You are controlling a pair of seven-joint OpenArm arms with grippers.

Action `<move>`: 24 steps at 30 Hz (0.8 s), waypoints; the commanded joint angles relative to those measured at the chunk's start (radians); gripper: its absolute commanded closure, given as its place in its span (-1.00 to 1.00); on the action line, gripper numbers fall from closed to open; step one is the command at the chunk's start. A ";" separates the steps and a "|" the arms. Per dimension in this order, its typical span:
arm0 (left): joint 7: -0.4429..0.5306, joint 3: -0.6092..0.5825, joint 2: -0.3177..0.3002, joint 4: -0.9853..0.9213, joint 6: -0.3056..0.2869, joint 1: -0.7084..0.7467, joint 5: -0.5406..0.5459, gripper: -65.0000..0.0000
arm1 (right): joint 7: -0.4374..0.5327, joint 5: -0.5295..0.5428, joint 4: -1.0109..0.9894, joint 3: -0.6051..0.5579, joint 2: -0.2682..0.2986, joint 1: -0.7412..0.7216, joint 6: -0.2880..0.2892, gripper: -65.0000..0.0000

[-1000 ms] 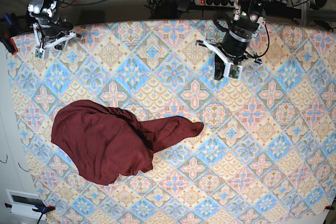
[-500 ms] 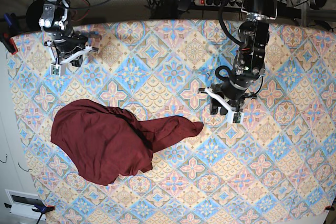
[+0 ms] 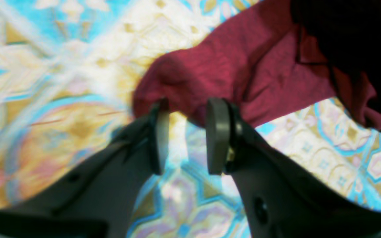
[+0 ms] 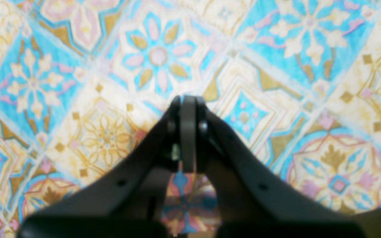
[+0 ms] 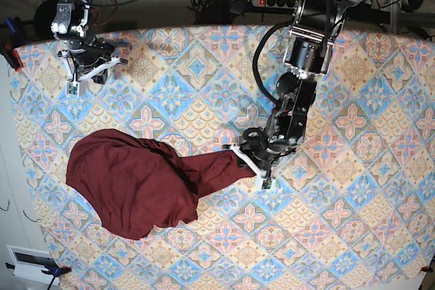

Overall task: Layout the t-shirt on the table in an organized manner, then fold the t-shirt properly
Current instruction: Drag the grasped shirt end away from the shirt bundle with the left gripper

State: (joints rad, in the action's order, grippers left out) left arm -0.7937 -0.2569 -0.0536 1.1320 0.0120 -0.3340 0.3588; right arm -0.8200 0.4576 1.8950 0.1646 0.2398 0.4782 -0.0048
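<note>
The dark maroon t-shirt (image 5: 136,181) lies crumpled on the left half of the patterned table (image 5: 353,236), with one sleeve stretched to the right. My left gripper (image 5: 253,164) is low at that sleeve's tip. In the left wrist view the left gripper (image 3: 187,132) is open, its jaws just short of the sleeve end (image 3: 243,72) and holding nothing. My right gripper (image 5: 85,76) hovers over the far left of the table, apart from the shirt. In the right wrist view the right gripper (image 4: 188,102) is shut and empty over bare cloth.
A power strip (image 5: 279,1) and cables lie behind the table's far edge. Clamps (image 5: 10,49) hold the cloth at the left edge. A white box (image 5: 30,263) sits off the front left corner.
My left arm has reached down and leftwards from the far right part of the table to the sleeve tip. My right arm shifted slightly right a second ago and has stayed put since.
</note>
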 commanded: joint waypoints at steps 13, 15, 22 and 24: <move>0.004 -0.008 0.074 -0.116 -0.010 -0.067 0.007 0.07 | 0.021 0.002 0.016 0.008 0.013 -0.006 0.002 1.00; 0.004 -0.008 0.074 -0.116 -0.010 -0.066 0.007 0.29 | 0.021 0.002 0.016 0.008 0.013 -0.006 0.002 1.00; -0.007 0.000 0.001 -0.073 -0.010 -0.070 0.009 1.00 | 0.023 0.002 0.016 0.011 0.013 -0.006 0.002 1.00; -0.030 0.000 -0.028 -0.011 -0.010 -0.066 0.010 1.00 | 0.023 0.002 0.016 0.011 0.014 -0.006 0.002 1.00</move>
State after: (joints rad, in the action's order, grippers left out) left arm -0.8398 -0.2615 -0.0795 1.0969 0.0010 -0.3683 0.3710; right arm -0.8188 0.4564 1.8946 0.1692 0.2405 0.4767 -0.0048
